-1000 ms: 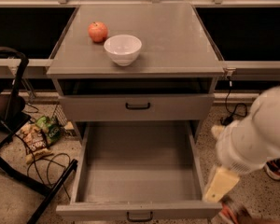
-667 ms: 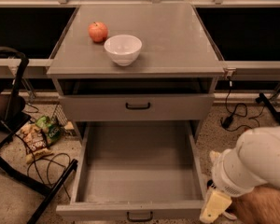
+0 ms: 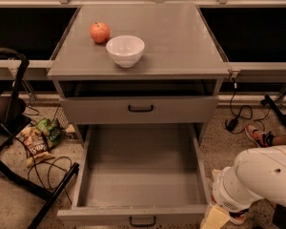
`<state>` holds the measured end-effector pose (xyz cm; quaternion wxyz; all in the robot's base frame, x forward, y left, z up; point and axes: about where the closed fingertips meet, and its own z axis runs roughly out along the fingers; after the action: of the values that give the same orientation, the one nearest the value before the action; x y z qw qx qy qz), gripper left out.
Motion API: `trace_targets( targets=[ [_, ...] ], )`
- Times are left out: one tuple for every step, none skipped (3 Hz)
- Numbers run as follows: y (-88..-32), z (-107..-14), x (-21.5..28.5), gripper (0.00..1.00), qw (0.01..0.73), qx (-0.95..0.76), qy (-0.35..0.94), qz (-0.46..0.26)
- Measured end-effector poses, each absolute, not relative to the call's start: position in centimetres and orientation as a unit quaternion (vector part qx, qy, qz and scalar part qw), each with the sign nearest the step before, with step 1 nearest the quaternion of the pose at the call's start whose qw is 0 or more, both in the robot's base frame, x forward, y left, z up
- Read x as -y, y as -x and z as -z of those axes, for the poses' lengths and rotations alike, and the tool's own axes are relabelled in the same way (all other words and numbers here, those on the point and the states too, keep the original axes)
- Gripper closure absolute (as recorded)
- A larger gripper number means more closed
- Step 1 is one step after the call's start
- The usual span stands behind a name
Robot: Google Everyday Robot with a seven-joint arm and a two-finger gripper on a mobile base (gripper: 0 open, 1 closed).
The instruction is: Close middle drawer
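Observation:
The middle drawer (image 3: 140, 175) of the grey cabinet is pulled far out toward me. It is a wide, deep, empty grey tray. Its low front (image 3: 133, 215) lies at the bottom edge of the view, with a small black bar handle (image 3: 143, 221). The top drawer (image 3: 139, 109) above it stands slightly out. My white arm (image 3: 257, 178) comes in from the lower right. My gripper (image 3: 214, 218) shows only as a yellowish tip at the bottom edge, just right of the drawer's front right corner.
A red apple (image 3: 100, 32) and a white bowl (image 3: 125, 50) sit on the cabinet top. Snack bags (image 3: 38, 140) and cables lie on the floor at left by a black chair frame (image 3: 9, 109). A person's shoe (image 3: 257, 135) and a cable are at right.
My arm and gripper have dropped lower and slightly left, down past the drawer's front right corner toward the bottom edge of the view. The drawer has not moved.

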<state>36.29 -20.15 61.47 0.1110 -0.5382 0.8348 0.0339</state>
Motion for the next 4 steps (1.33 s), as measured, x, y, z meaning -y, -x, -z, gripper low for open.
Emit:
trace_targets(
  targets=[
    [-34.5, -56.7, 19.1, 0.16, 0.096, -0.836, 0.538, -0.055],
    [-29.9, -47.8, 17.7, 0.41, 0.067, -0.837, 0.535, -0.095],
    [-27.4, -40.8, 17.0, 0.64, 0.067, -0.836, 0.53, -0.127],
    [-28.2, -35.9, 15.4, 0.88, 0.104, -0.828, 0.528, -0.156]
  ],
)
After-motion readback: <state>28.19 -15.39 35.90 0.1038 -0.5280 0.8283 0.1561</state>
